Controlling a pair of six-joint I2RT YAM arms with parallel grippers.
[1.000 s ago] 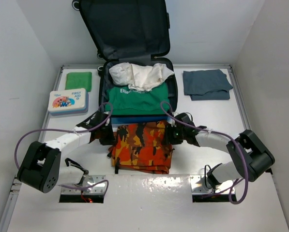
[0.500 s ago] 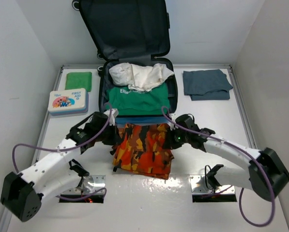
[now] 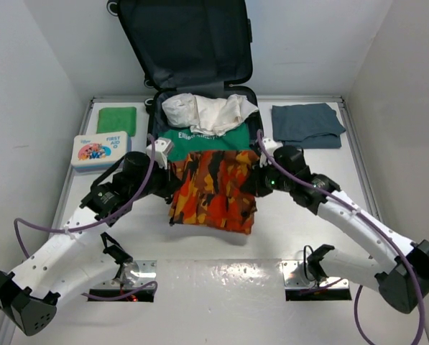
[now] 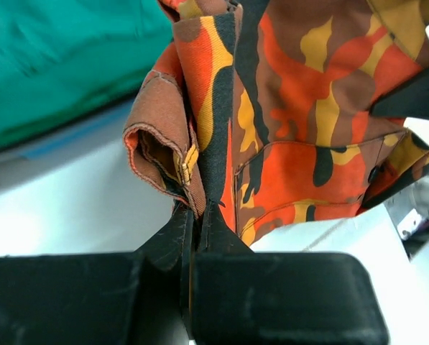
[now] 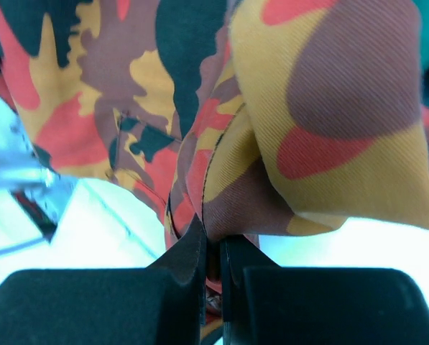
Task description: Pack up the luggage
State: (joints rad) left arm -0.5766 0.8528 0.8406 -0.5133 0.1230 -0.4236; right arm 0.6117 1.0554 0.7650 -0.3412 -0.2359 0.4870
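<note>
The open luggage lies at the back centre with its dark grey lid raised. It holds a white cloth and a green shirt. My left gripper and right gripper are each shut on a side of the folded orange camouflage garment. They hold it lifted over the luggage's near edge and over the green shirt. The garment shows close up in the left wrist view and the right wrist view. The green shirt also shows in the left wrist view.
A white first-aid box and a folded green cloth lie left of the luggage. A folded grey-blue garment lies to its right. White walls enclose the table on three sides.
Both grippers have lifted the camouflage garment off the table and carried it away from the arm bases, up over the luggage's near edge. The arms have stretched out.
</note>
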